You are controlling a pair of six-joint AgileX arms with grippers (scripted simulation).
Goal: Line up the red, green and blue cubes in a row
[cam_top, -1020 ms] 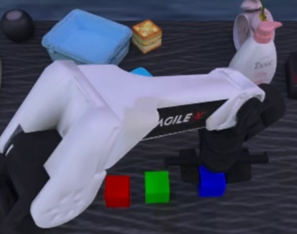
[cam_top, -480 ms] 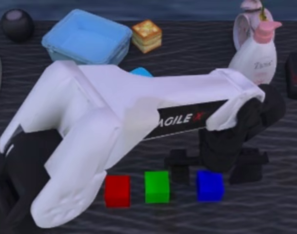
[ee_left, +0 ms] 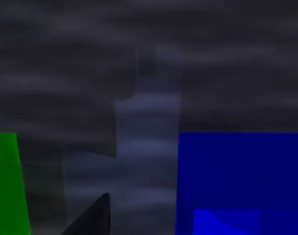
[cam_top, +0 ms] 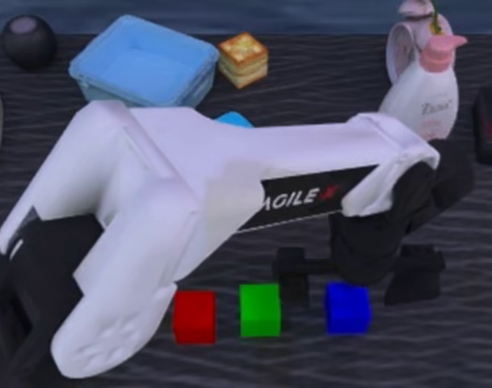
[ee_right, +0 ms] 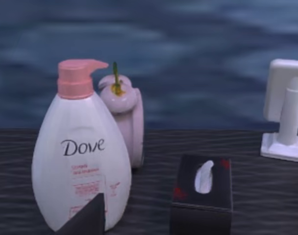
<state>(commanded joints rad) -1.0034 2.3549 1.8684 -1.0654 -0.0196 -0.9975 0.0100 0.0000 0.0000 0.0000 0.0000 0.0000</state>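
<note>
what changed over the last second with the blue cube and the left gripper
The left gripper let go of the blue cube: its fingers, shut on the cube a second ago, have spread open to either side and the gripper has drawn back slightly. The blue cube stays in the row beside the green cube and red cube, which did not move.

The red cube (cam_top: 195, 317), green cube (cam_top: 260, 309) and blue cube (cam_top: 347, 307) sit upright in a row, slightly apart.
</note>
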